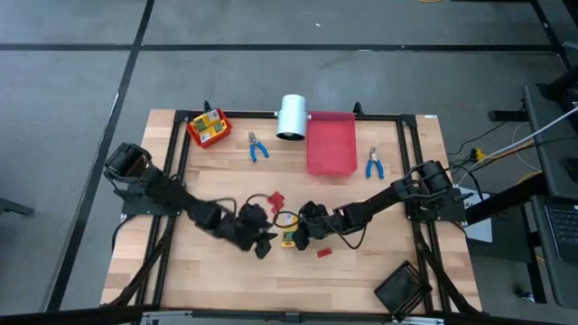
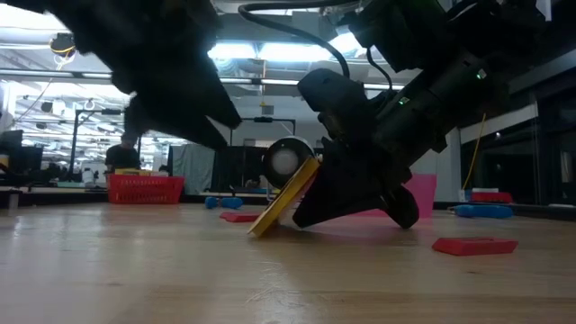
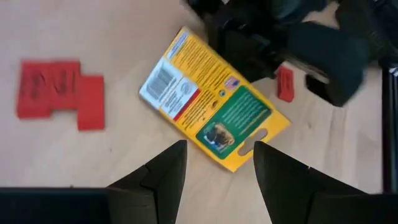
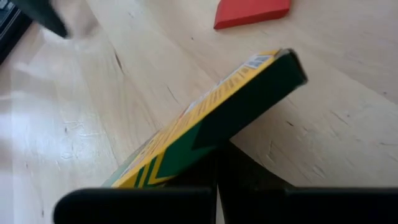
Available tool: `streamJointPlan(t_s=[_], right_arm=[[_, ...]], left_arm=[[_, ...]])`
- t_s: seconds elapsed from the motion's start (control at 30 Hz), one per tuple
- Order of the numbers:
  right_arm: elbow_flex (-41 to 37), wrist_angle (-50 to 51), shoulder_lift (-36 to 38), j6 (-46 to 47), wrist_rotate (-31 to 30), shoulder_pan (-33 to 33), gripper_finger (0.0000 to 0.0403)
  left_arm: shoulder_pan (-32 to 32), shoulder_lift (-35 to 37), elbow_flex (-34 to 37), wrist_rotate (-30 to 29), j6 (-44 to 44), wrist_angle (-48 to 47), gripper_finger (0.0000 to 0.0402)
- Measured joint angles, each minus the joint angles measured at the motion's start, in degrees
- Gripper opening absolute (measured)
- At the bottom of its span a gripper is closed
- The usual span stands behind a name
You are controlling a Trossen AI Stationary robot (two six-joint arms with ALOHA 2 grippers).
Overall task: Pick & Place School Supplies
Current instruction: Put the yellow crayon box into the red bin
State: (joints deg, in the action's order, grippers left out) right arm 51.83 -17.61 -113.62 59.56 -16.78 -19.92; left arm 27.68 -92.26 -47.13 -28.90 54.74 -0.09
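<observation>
A flat yellow box with green print [image 3: 214, 102] stands tilted near the table's middle [image 1: 287, 238]. Its lower edge [image 2: 257, 230] rests on the wood. My right gripper [image 4: 217, 186] is shut, with its fingers beneath the box's raised end. My left gripper [image 3: 217, 165] is open, its fingers in the air still short of the box's hang-tab end; I see no touch. Red blocks [image 3: 56, 90] lie close by, and another red block [image 1: 323, 253] lies toward the near edge. Two blue-handled pliers [image 1: 257, 147] [image 1: 373, 163] lie farther back. My right gripper's shut fingers [image 4: 205, 171] lie under the box's raised end [image 4: 186, 149] and prop it up. They come slanting down from the table's right. The box leans on them, tilted, with its opposite edge [image 2: 257, 230] on the table.
A red bin with more yellow boxes [image 1: 209, 128] stands at the far left. A white cylinder [image 1: 291, 116] and a red tray [image 1: 331, 143] stand at the far middle. A black tray [image 1: 402, 289] lies at the near right. The two arms meet close together at the box.
</observation>
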Motion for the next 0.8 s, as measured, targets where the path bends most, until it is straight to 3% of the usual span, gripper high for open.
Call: streamJointPlan(t_s=[0.23, 0.33, 0.43, 0.63, 0.8], right_arm=[[-0.04, -0.72, 0.01, -0.52, 0.13, 0.00, 0.0000], [-0.08, -1.04, 0.00, -1.50, 0.74, 0.00, 0.0000], [-0.09, -1.21, 0.02, -1.54, 0.93, 0.00, 0.0000], [-0.09, -1.33, 0.04, -2.66, 2.54, 0.00, 0.0000], [-0.09, -1.38, 0.07, -4.64, 4.45, 0.02, 0.0000]], left_arm=[[7.82, -5.80, -3.92, -10.99, -8.94, -0.07, 0.0182], [8.69, -11.33, -9.97, -12.70, -13.81, -0.48, 0.0182], [8.23, -17.10, -18.93, -16.07, -17.06, -6.62, 0.0182], [5.68, -27.43, -34.68, -18.21, -8.19, -27.01, 0.0182], [5.04, -31.78, -40.84, -18.32, 1.00, -33.08, 0.0182]])
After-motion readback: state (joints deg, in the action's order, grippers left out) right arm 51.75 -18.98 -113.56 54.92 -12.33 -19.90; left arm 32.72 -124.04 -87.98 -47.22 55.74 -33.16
